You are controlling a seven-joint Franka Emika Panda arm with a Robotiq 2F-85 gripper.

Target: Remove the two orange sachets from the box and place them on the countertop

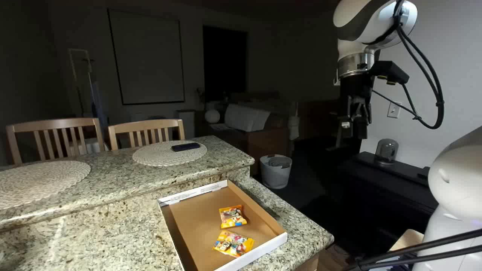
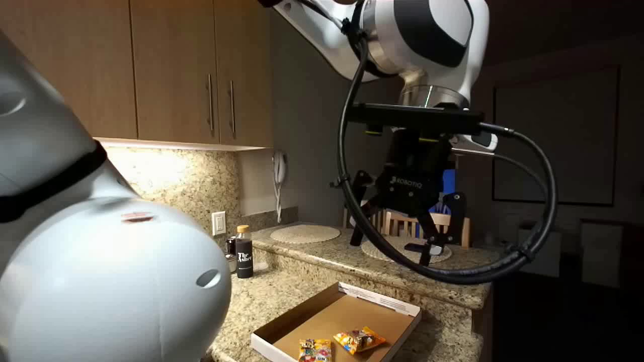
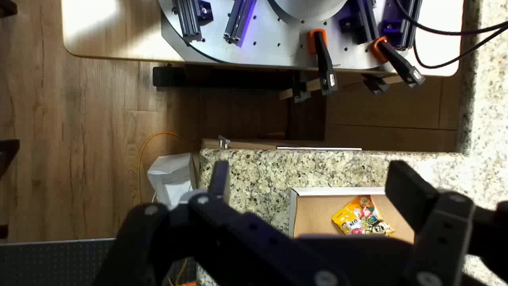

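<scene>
Table (image 1: 124, 252): in an exterior view it carries the box (image 1: 199, 222) near its end, one wall beside the ledge (image 1: 120, 178).
Box: the inner sachet (image 1: 232, 216) lies in it by the wall along the table's end, nearer the ledge; the outer sachet (image 1: 234, 244) lies just beside, by the wall farthest from the ledge.
Jaws, high: that view puts them well above the box and off past the table's end corner.
Jaws, spread: in an exterior view they stand wide, holding nothing, well above the inner sachet (image 2: 359, 340) and the outer sachet (image 2: 315, 350).
Outer sachet: in the wrist view it shows between the spread fingers (image 3: 410, 192), far closer to the one at picture right, near the box corner at the table's end.
Long axis: hard to tell, the outer sachet being squarish; it sits askew to the box walls.
Inner sachet: out of sight there, probably behind the jaws.
Way to go: I judge it down from the jaws and inward from the table's end, so the move likely turns on that sideways shift.
</scene>
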